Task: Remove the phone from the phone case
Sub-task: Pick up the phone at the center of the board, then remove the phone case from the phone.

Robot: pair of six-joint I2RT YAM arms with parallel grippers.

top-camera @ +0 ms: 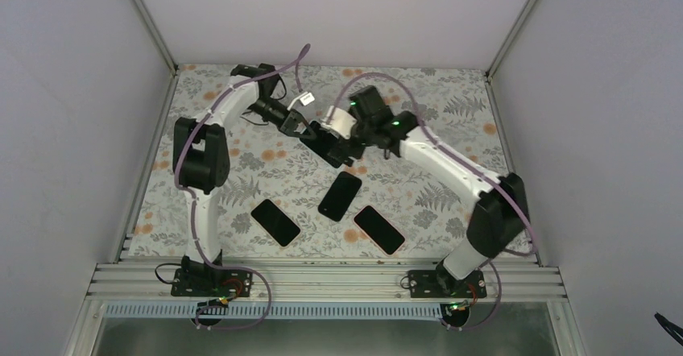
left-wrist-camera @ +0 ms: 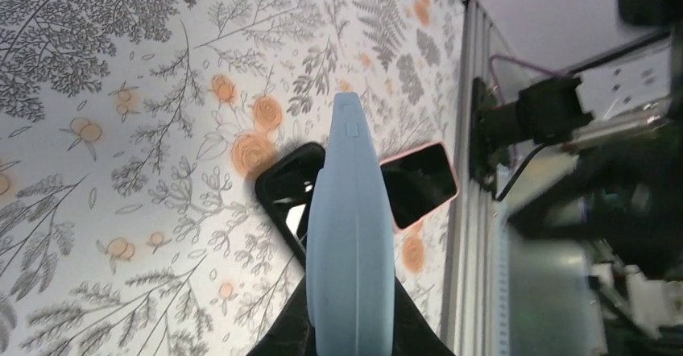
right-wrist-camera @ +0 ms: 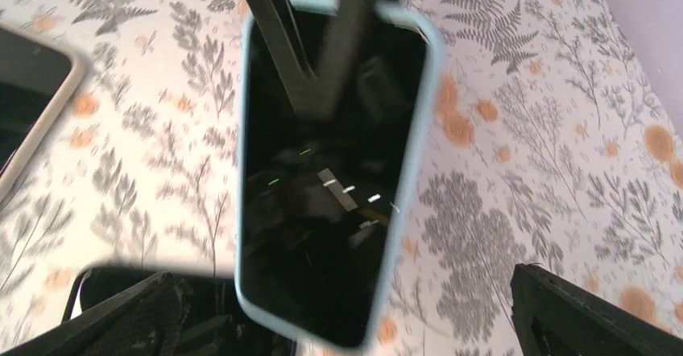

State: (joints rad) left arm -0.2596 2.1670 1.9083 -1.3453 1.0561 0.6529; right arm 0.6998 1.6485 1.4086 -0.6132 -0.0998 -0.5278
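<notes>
— since the phone (right-wrist-camera: 322, 187) hangs above the table (top-camera: 451, 106), who has it?
— the left fingers (left-wrist-camera: 278, 346) are clamped on one end of its pale blue case (left-wrist-camera: 350, 243), i'd say to steady it for the other arm. the right fingers (right-wrist-camera: 129, 320) stand wide apart either side of the far end, gripping nothing
— and the phone itself?
— dark glossy screen, seated fully in the case
</notes>
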